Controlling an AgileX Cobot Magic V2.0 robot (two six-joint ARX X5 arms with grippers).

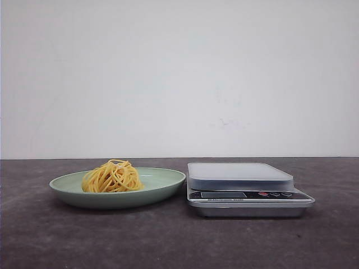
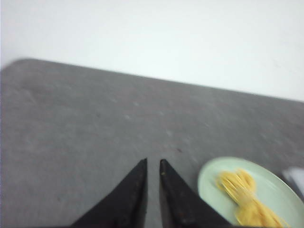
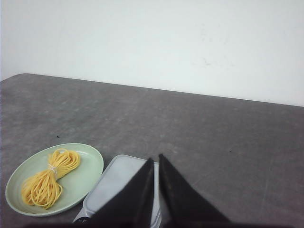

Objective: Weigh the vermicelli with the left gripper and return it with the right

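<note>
The vermicelli (image 1: 112, 177), a yellow-orange nest of noodle strands, lies left of centre on the pale green plate (image 1: 162, 182). Neither gripper shows in the front view. In the left wrist view my left gripper (image 2: 153, 161) hangs over bare table with only a narrow gap between its fingers. It is empty, with the plate (image 2: 213, 175) and vermicelli (image 2: 242, 194) off to one side, blurred. In the right wrist view my right gripper (image 3: 156, 156) is shut and empty above the scale (image 3: 118, 175), with the plate (image 3: 90, 166) and vermicelli (image 3: 47, 178) beside it.
A silver digital kitchen scale (image 1: 241, 179) with a flat pale platform stands just right of the plate on the dark grey table (image 1: 179, 241). A plain white wall rises behind the table's far edge.
</note>
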